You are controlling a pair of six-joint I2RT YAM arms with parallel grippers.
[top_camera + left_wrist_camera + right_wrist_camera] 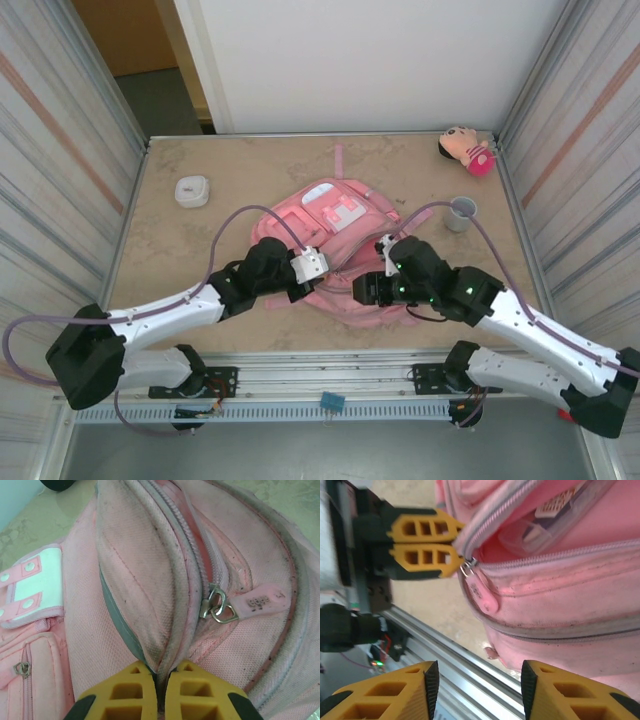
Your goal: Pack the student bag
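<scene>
The student bag (345, 212) lies flat in the middle of the bench (167, 242), between the two arms. It is big and pink, with a white and pale pink patch on its front. Its top zip is partly open. Inside the opening is a clear case (555, 515). A metal zip pull (217, 607) with a pink tag (262, 601) hangs at the end of the zip.

The left gripper (160, 682) is pressed together. It pinches a fold of the bag's cloth right beside the zip. The right gripper (480, 680) is spread, with nothing between its yellow fingers. It hangs over the bag.

A grey cup (461, 213) stands to the right of the bag. A small pink doll (467, 150) lies in the far right corner. A little white round thing (192, 190) sits far left.
</scene>
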